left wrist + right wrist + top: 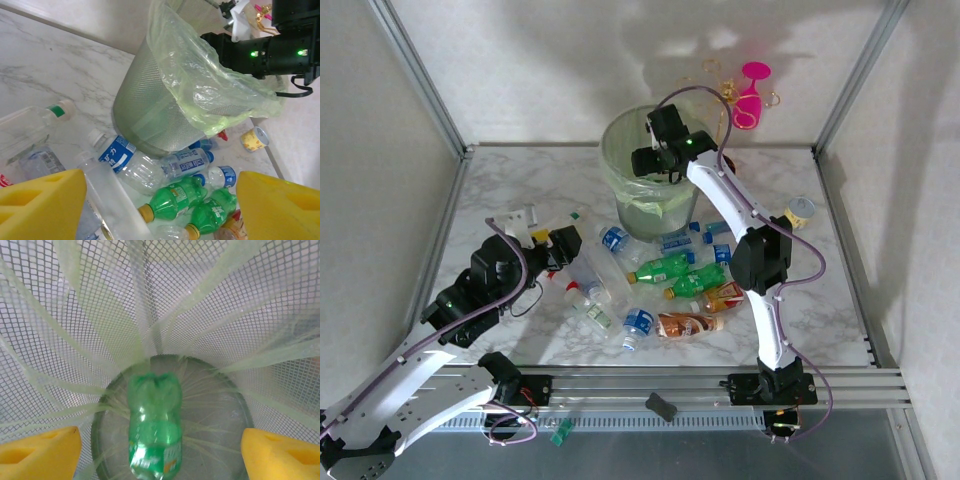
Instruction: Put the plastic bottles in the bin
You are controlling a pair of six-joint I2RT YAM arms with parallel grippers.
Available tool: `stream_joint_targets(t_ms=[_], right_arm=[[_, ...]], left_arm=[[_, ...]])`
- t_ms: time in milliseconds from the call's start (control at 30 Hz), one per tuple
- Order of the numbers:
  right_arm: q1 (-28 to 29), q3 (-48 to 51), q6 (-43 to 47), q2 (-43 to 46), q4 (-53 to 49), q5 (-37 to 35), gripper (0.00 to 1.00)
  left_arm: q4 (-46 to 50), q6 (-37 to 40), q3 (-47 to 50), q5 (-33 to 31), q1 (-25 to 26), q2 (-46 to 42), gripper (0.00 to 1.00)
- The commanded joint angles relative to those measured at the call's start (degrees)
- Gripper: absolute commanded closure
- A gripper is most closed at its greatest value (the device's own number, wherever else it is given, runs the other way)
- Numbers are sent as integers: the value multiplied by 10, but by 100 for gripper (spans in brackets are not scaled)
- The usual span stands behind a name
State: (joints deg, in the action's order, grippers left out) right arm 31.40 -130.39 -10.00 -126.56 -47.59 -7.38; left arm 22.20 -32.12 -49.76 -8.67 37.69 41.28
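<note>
The bin (620,140) stands at the back middle of the table, with its green liner hanging over the rim. My right gripper (655,162) hovers over its mouth, open (160,450), and a green bottle (154,430) sits blurred below it, over the bin's floor, touching neither finger. Several plastic bottles lie in front of the bin: two green ones (660,268) (695,282), brown-orange ones (688,325) and clear blue-labelled ones (638,325). My left gripper (563,246) is high above the heap's left edge, open (160,210). A clear bottle (107,200) lies well below its left finger (40,205), ungripped.
A pink wine glass (750,100) and a gold wire stand (720,85) are behind the bin. A short yellow-labelled can (800,210) stands to the right of the heap. The enclosure's metal posts and walls bound the table on the left, right and back.
</note>
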Motion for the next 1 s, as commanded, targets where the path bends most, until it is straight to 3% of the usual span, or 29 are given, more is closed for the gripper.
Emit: stream_joint_targets(t_ms=[0,233,400,667,867,967], right_arm=[[4,-18,-4,40,1,-14,16],[14,71,10,163,79,-38,14],[25,120,-17,254,98,-2,13],[81,327,-37,436,170,-11,15],[101,476,-74,552,207,18,16],[103,516,-94,587,208,78,16]], left_arm=[[22,5,-24,-29,3,-4,21],[58,1,-52,-60,-1,23,19],[67,-20,-53,-63,-26,50,19],[122,-104,-66,-139,-155,111,16],[65,-136,-9,-69,-313,169,18],[46,-111,-11,-110,-343,201,17]])
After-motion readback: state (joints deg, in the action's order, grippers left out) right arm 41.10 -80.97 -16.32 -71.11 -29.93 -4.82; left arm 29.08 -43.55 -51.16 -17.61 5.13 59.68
